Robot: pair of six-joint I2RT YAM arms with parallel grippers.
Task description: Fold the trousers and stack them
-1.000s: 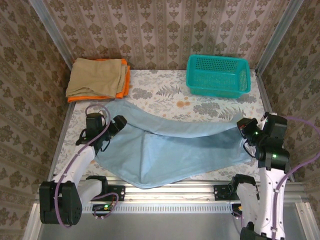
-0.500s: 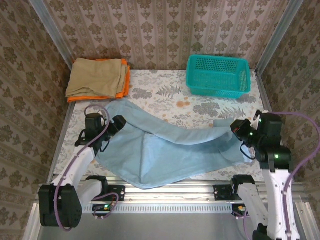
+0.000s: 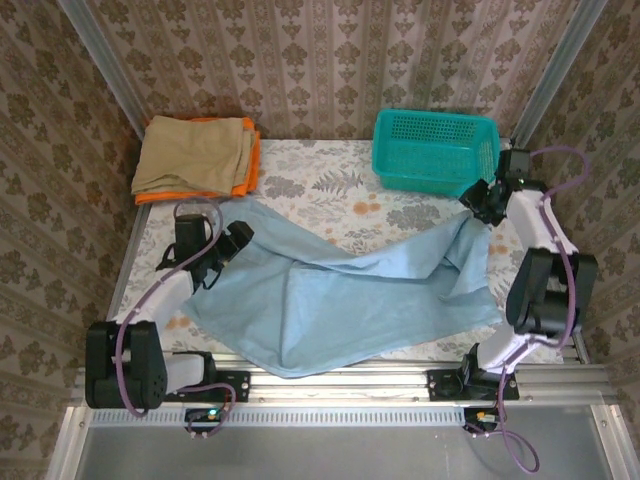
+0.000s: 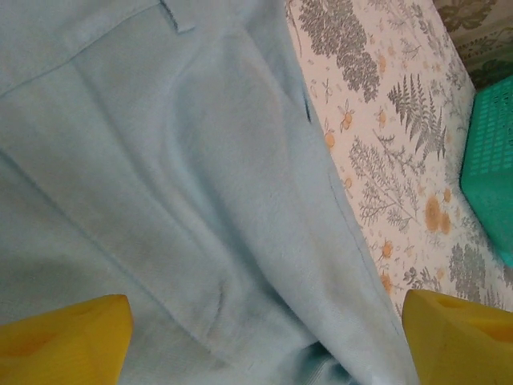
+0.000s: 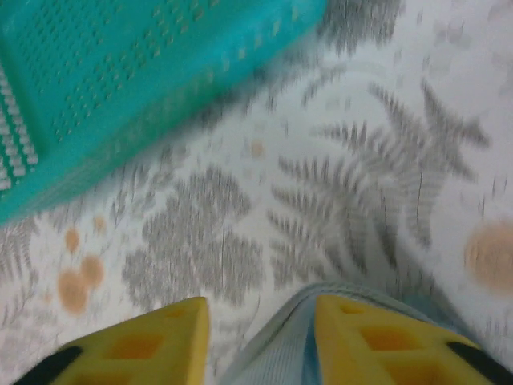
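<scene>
The pale-blue trousers (image 3: 330,295) lie crumpled across the near half of the table, with one leg end bunched up at the right (image 3: 468,250). My left gripper (image 3: 225,250) hovers over their left end. In the left wrist view its yellow fingers (image 4: 64,333) stand wide apart and open (image 4: 260,329), with the trousers (image 4: 200,176) spread beneath them. My right gripper (image 3: 478,200) is at the far right beside the basket. Its jaws (image 5: 256,313) are parted and open, and a hem of the trousers (image 5: 280,353) lies in the gap against the right finger (image 5: 385,337).
A teal basket (image 3: 437,150) stands at the back right, close to my right gripper and large in its wrist view (image 5: 120,72). A tan folded cloth (image 3: 195,155) lies on an orange one (image 3: 250,175) at the back left. Bare floral tabletop (image 3: 330,190) lies between them.
The right arm swung from the near right edge up to the basket, dragging the trouser leg end with it, and its jaws have parted. The left gripper stayed open, barely shifted.
</scene>
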